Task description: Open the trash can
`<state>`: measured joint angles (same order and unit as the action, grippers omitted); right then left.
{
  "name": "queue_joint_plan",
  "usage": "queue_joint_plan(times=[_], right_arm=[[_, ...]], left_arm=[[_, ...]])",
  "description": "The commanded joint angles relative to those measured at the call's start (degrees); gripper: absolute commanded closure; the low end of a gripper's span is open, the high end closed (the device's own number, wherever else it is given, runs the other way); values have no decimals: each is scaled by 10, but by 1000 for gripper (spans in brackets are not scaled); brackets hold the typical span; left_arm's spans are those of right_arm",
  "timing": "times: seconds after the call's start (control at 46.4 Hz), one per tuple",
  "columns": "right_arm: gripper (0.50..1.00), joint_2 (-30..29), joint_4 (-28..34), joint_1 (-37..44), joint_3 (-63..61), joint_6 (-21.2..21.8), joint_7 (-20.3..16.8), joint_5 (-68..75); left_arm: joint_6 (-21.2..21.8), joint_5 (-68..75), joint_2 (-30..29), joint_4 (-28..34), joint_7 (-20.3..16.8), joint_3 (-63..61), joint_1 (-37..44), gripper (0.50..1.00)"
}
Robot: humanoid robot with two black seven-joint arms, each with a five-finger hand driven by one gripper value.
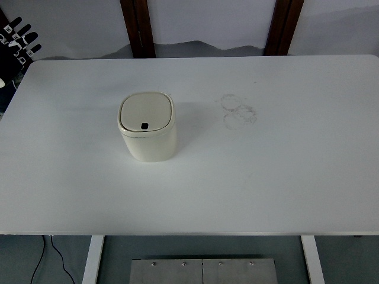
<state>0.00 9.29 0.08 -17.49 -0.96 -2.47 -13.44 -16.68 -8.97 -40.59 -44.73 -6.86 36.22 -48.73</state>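
A small cream trash can (148, 127) stands upright on the white table (266, 177), left of the middle. Its rounded square lid (146, 112) lies flat and closed, with a small black button (144, 125) at the near edge. My left hand (19, 40), black with white markings, shows at the top left corner, beyond the table's far left corner and well away from the can. Its fingers are spread and hold nothing. The right arm is out of the picture.
Faint ring stains (238, 110) mark the tabletop right of the can. Two dark wooden posts (137, 26) (283, 26) stand behind the table. A cable (53, 254) and a metal plate (202, 271) lie below the near edge.
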Motion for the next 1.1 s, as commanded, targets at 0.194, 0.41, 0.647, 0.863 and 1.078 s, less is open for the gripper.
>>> queue_joint_plan(times=[0.194, 0.41, 0.647, 0.863, 1.078], right_arm=[[505, 0, -1, 0, 0, 0, 0, 0], [505, 0, -1, 0, 0, 0, 0, 0], [505, 0, -1, 0, 0, 0, 0, 1], [505, 0, -1, 0, 0, 0, 0, 0], [505, 0, -1, 0, 0, 0, 0, -1]], left_arm=[[6, 0, 2, 0, -2, 0, 3, 500], [21, -4, 2, 0, 0, 0, -2, 500], [24, -5, 2, 0, 0, -1, -4, 500], [24, -4, 2, 0, 1, -2, -3, 500], [24, -4, 3, -1, 1, -2, -5, 500]])
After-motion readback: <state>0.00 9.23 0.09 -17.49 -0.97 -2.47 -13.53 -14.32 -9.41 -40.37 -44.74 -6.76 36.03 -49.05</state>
